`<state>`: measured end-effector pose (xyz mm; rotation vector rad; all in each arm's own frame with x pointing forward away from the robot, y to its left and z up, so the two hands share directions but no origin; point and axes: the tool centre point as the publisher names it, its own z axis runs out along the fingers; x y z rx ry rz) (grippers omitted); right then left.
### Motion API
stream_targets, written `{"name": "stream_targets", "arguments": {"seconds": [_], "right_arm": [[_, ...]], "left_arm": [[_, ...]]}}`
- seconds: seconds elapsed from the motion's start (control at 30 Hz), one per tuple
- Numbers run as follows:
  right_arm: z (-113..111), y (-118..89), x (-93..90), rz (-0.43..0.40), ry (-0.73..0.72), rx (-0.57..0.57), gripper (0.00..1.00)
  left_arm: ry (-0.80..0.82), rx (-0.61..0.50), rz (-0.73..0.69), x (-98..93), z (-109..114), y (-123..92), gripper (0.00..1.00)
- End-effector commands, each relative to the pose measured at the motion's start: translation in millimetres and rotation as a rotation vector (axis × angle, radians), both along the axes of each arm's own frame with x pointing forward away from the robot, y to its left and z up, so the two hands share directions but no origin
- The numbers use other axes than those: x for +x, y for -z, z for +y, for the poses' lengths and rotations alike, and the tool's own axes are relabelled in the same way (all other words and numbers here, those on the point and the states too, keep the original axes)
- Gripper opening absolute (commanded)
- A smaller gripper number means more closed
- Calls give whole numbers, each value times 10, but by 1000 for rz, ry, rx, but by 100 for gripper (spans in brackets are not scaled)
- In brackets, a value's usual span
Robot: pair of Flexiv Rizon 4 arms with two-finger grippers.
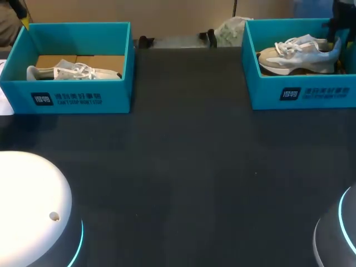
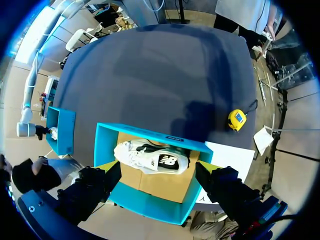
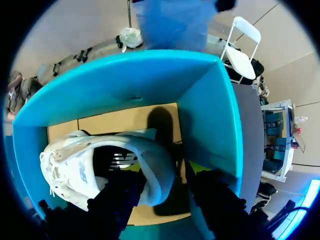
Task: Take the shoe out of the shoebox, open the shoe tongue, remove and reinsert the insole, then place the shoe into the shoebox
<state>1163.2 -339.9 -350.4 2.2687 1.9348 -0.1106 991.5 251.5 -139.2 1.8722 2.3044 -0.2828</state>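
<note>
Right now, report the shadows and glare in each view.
Head view: dim, even light on the dark table, no glare. Left wrist view: a soft shadow lies on the table beyond the shoebox, beside the tape measure. Right wrist view: a dark shadow falls on the cardboard floor beyond the shoe.

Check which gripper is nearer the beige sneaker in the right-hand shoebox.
Right. The right gripper straddles the heel of the beige sneaker inside its shoebox; the left gripper hangs open over the other shoebox.
</note>
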Motion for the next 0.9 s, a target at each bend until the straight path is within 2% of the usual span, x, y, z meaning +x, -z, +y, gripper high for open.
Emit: {"name": "stream_targets", "arguments": {"seconds": [0.03, 0.23, 0.43, 0.63, 0.7, 0.77, 0.8, 0.83, 0.9], "right_arm": [[-13, 63, 74, 44, 8, 10, 49], [2, 183, 66, 44, 7, 13, 50], [-7, 306, 66, 54, 2, 8, 60], [0, 382, 64, 57, 6, 15, 59], [-7, 407, 69, 57, 6, 16, 53], [-22, 419, 71, 57, 6, 13, 37], [-22, 419, 71, 57, 6, 13, 37], [-36, 420, 72, 59, 0, 8, 0], [-54, 424, 69, 59, -4, 5, 0]], "left_arm": [[-1, 3, -2, -9, -3, -6, 100], [-1, 3, -2, -9, -3, -6, 100], [-1, 3, -2, -9, -3, -6, 100], [-1, 3, -2, -9, -3, -6, 100], [-1, 3, -2, -9, -3, -6, 100], [-1, 3, -2, -9, -3, -6, 100], [-1, 3, -2, -9, -3, -6, 100], [-1, 3, -2, -9, -3, -6, 100], [-1, 3, -2, -9, -3, -6, 100]]}}
